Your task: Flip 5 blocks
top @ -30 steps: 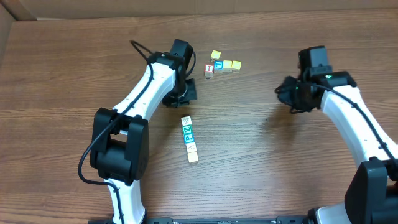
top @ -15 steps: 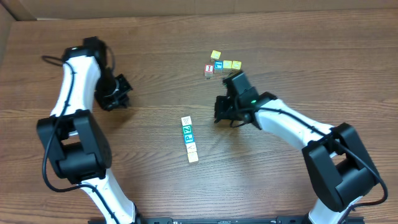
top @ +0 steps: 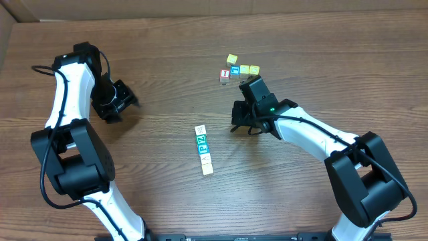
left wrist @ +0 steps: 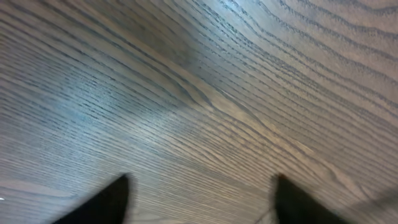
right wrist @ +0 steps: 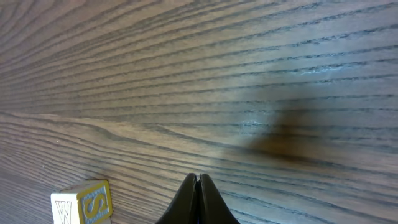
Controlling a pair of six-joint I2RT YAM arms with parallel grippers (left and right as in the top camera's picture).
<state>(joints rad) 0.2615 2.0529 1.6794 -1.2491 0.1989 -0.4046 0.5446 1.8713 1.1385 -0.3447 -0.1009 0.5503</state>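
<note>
Five small blocks lie in a short line mid-table: a whitish one (top: 199,128), the green "Z" (top: 200,138), the blue "P" (top: 203,148), another whitish one (top: 206,158) and a cream one (top: 208,169). My right gripper (top: 234,126) sits to their right, apart from them. In the right wrist view it (right wrist: 198,182) is shut on nothing, low over the wood. A letter cube with a yellow-framed "S" face (right wrist: 84,202) shows at that view's lower left. My left gripper (top: 128,100) is far to the left, open (left wrist: 200,186) over bare wood.
A cluster of other cubes sits behind the right gripper: yellow cubes (top: 231,59) (top: 249,69), a blue-letter cube (top: 235,69) and a red-letter cube (top: 225,75). A cardboard wall (top: 200,8) runs along the table's far edge.
The left arm swung from the table's middle to the far left and its gripper opened. The right arm came in from the right to beside the line of blocks. The blocks have not moved.
</note>
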